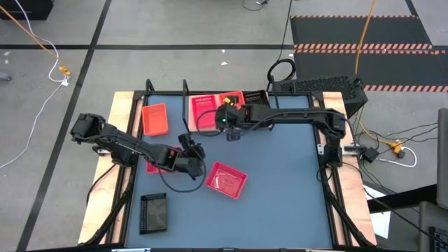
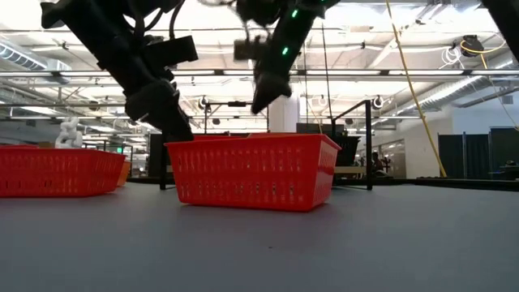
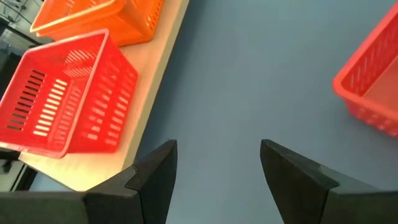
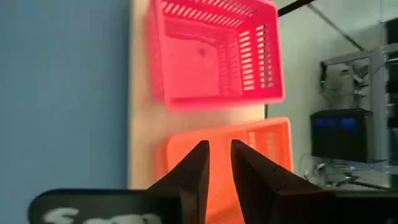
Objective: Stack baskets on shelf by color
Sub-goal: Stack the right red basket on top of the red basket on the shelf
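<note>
My left gripper point(image 1: 190, 152) point(image 3: 217, 168) hangs open low over the bare blue tabletop. A pinkish-red basket point(image 1: 225, 180) point(image 2: 251, 170) point(image 3: 373, 81) stands on its base just to its near right, not touched. My right gripper point(image 1: 232, 133) point(image 4: 219, 155) hovers above the shelf's front edge, its fingers almost together and holding nothing. On the wooden shelf point(image 4: 140, 124) stand a pinkish-red basket point(image 1: 208, 108) point(image 4: 211, 56) and an orange basket point(image 4: 249, 155). Another orange basket point(image 1: 155, 119) stands farther left. A black basket point(image 1: 154, 212) rests near the table's near left corner.
A further red basket point(image 1: 155, 166) point(image 2: 57, 170) lies partly under my left arm. A black basket point(image 1: 255, 98) sits at the shelf's right end behind my right arm. The shelf's black wire frame point(image 1: 183, 91) stands at the far edge. Open blue tabletop point(image 1: 287, 182) lies to the right.
</note>
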`<state>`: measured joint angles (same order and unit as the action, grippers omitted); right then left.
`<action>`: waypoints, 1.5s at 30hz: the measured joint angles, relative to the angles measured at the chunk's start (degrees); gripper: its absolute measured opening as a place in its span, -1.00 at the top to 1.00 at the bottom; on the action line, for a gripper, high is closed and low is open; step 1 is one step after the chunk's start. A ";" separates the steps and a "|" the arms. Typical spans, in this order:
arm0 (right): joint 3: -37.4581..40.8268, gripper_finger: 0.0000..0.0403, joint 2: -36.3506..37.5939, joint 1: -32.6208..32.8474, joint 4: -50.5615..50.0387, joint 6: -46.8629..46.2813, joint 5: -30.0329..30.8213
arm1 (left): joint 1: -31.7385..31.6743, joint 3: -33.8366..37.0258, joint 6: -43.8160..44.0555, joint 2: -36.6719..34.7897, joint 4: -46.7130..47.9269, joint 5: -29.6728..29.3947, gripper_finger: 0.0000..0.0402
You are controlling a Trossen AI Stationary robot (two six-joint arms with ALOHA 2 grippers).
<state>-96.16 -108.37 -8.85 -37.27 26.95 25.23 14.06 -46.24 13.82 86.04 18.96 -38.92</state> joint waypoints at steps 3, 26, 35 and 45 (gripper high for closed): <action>-0.09 0.71 3.08 0.39 -6.12 -6.25 -4.46 | 0.02 0.00 1.86 -0.45 2.63 0.05 -0.16; 41.76 0.19 20.23 18.85 21.38 -9.91 -30.58 | 3.32 -0.02 -7.32 -5.75 -7.29 -0.08 -0.16; 41.70 0.14 13.03 21.13 29.44 -7.72 -28.52 | 3.14 -0.02 -7.93 -5.75 -7.26 -0.17 -0.16; 35.96 0.94 13.23 21.22 28.37 -5.37 -34.29 | 2.73 0.00 1.17 -6.50 -2.51 -0.94 -0.16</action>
<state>-60.20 -95.14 12.37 -8.90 21.58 -9.06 16.80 -46.24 14.98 79.54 16.45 -39.86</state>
